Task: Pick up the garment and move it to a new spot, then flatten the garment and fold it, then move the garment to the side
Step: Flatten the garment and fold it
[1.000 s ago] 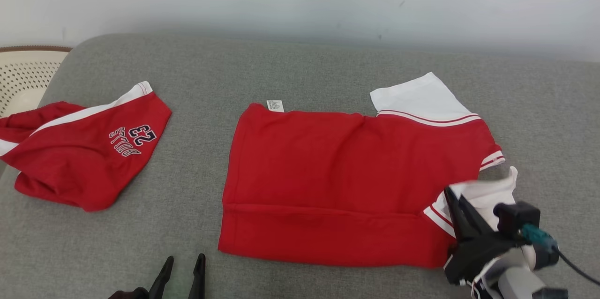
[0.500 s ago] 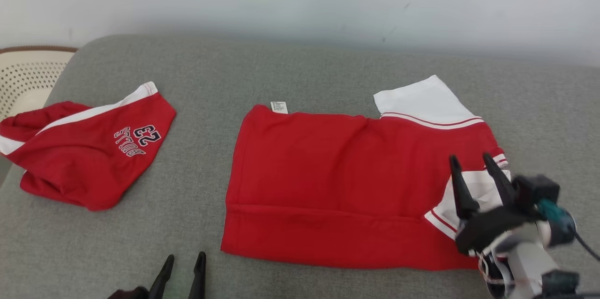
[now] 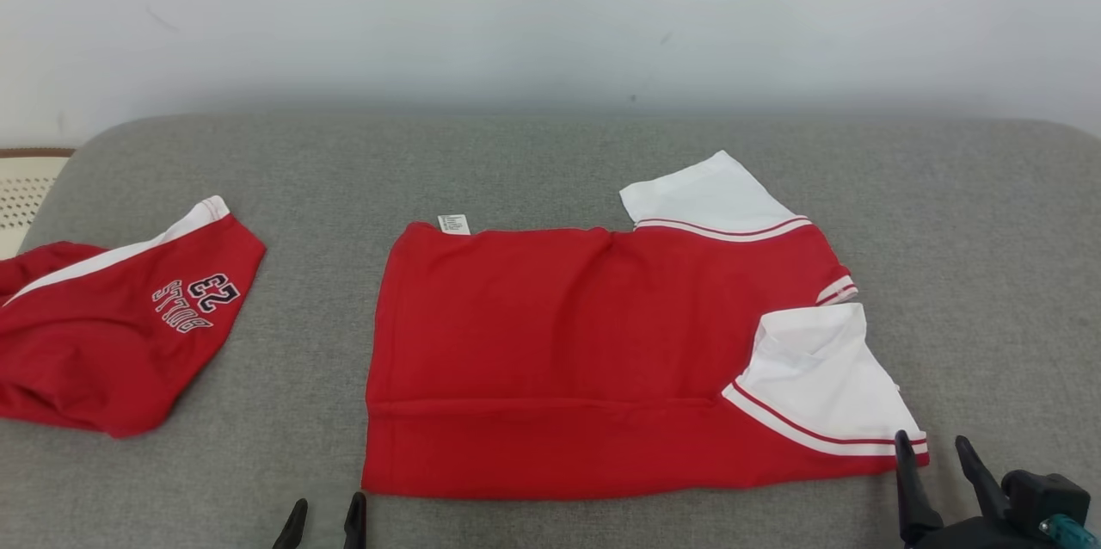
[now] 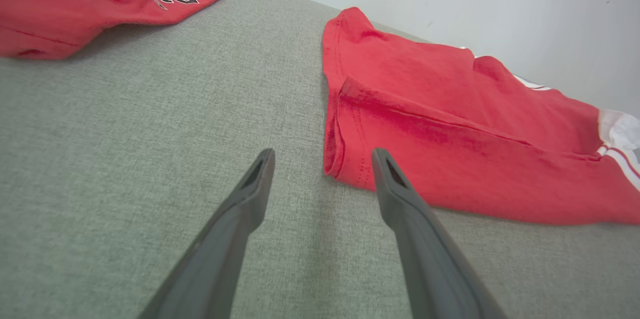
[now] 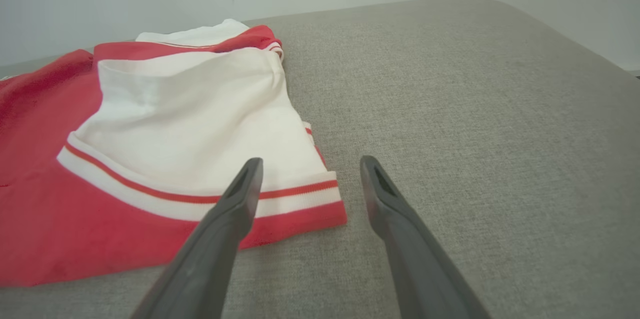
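Observation:
The garment (image 3: 568,351) is a red shirt with white sleeves, lying flat in the middle of the grey cushion; its near sleeve (image 3: 817,381) is folded in over the body. In the right wrist view that white sleeve (image 5: 200,124) lies just ahead-left of the fingers. My right gripper (image 3: 933,446) stands open and empty at the lower right, just off the shirt's near right corner. My left gripper (image 3: 325,513) is open at the bottom edge, near the shirt's near left corner (image 4: 345,159), touching nothing.
A second red garment (image 3: 112,334) printed with "23" lies at the left of the cushion (image 3: 972,256). A perforated cream basket (image 3: 21,192) peeks in at the far left. A pale wall runs behind. Bare grey cushion lies to the right of the shirt.
My right gripper opened, let go of the white sleeve, which now lies folded on the shirt, and drew back toward me. The head camera also shifted, sliding the scene left and down.

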### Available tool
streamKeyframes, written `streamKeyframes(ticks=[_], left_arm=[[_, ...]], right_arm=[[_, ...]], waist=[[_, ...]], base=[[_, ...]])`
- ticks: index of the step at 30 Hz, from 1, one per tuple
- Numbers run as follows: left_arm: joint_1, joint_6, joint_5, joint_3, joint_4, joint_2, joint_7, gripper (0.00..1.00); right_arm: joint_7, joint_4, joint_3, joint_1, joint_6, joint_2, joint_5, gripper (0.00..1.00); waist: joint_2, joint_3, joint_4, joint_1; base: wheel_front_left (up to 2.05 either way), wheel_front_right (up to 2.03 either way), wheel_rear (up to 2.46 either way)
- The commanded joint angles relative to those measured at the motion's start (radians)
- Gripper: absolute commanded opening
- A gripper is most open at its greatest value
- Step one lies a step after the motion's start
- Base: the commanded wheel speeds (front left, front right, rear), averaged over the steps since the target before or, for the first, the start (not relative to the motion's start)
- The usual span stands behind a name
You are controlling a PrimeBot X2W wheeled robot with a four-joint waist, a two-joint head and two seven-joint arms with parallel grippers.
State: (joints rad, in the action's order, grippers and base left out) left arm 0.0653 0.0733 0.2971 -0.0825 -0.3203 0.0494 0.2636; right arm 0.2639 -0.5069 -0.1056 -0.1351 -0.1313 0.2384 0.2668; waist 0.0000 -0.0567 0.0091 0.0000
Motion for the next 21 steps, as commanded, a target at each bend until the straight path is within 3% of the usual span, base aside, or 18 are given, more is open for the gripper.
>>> streamKeyframes(ticks=[1, 10, 19, 20, 21], left_arm=[[-0.001, 0.0, -0.013, -0.002, 0.003, 0.002, 0.001, 1.0], [0.036, 0.01, -0.016, -0.018, 0.001, 0.002, 0.001, 1.0], [0.056, 0.019, -0.028, -0.021, -0.007, 0.002, 0.001, 1.0], [0.056, 0.021, -0.029, -0.021, -0.006, 0.002, 0.001, 1.0], [0.054, 0.022, -0.031, -0.02, -0.005, 0.002, 0.001, 1.0]], right_arm=[[0.001, -0.004, 0.01, 0.003, 0.001, -0.006, -0.009, 1.0], [0.001, -0.047, 0.039, -0.036, 0.001, -0.016, 0.012, 1.0], [-0.001, -0.178, 0.003, -0.089, 0.001, -0.019, 0.086, 1.0], [-0.001, -0.188, -0.004, -0.09, 0.001, -0.019, 0.089, 0.93], [-0.004, -0.202, -0.012, -0.091, 0.001, -0.02, 0.096, 0.67]], waist=[[0.0, -0.008, -0.011, 0.0], [0.0, -0.047, 0.004, 0.0], [0.0, -0.07, 0.036, 0.0], [0.0, -0.07, 0.038, 0.0], [0.0, -0.071, 0.039, 0.0]], base=[[0.0, 0.0, 0.0], [0.0, 0.0, 0.0], [0.0, 0.0, 0.0], [0.0, 0.0, 0.0], [0.0, 0.0, 0.0]])
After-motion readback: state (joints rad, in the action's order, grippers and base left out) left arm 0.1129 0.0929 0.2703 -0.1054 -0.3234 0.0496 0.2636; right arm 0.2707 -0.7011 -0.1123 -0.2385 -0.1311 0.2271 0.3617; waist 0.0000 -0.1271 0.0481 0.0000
